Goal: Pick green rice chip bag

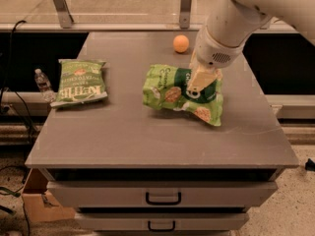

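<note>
The green rice chip bag (170,90) is bright green and crinkly, with a dark panel and pictured round crisps. It hangs tilted just above the middle of the grey table (147,136), with a shadow under it. My gripper (202,81) comes down from the upper right on the white arm (231,23). It is shut on the bag's upper right part, and its pale fingers (203,77) press into the dark panel. The bag's right end droops toward the table.
A smaller, paler green Kettle chip bag (79,81) lies flat at the table's left. An orange ball (180,43) sits at the back, beside the arm. A water bottle (43,85) stands beyond the left edge. Drawers (163,198) are below the front edge.
</note>
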### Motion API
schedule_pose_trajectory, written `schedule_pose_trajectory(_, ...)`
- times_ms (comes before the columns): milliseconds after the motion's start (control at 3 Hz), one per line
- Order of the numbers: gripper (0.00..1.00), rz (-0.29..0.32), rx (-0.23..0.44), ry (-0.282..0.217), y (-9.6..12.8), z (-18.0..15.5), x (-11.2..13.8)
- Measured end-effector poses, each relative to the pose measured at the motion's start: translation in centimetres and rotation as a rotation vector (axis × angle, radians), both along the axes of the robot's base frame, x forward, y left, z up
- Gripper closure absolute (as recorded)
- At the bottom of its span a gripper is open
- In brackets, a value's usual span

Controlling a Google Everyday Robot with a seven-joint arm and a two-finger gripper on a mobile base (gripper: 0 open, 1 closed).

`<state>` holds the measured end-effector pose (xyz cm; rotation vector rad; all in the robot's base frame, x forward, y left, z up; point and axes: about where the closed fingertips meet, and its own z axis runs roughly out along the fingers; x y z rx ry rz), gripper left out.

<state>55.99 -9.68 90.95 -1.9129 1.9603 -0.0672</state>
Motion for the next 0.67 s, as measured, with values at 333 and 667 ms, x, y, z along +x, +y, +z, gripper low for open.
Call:
schedule_pose_trajectory(333,1.00,-0.034,0.012,-0.011,-1.04,0.92,0.34)
schedule_pose_trajectory(667,1.00,-0.053,0.030,-0.018,-1.72,1.43,0.57)
